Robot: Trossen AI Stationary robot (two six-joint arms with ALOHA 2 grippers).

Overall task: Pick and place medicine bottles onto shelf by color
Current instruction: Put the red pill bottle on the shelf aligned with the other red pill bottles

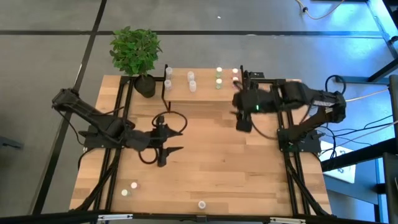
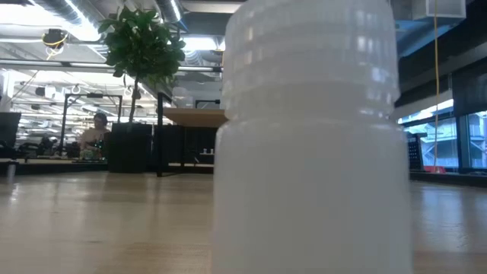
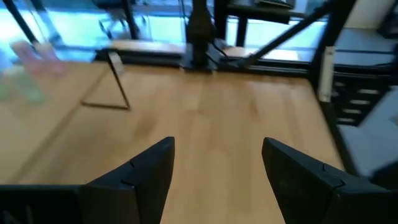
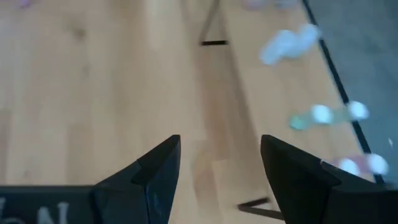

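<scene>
The shelf, a light-wood board on a black frame, stands at the table's far edge. On it stand white-capped bottles at the left, green ones in the middle and pink ones at the right. Three bottles stand on the table near its front edge: two at the left and a white one, which fills the low view. My left gripper is open and empty over the table's middle. My right gripper is open and empty just in front of the shelf's right end.
A potted plant stands at the table's far left corner, beside the shelf. Bare tabletop lies between the grippers and the front edge. In the low view a person sits far off in the room.
</scene>
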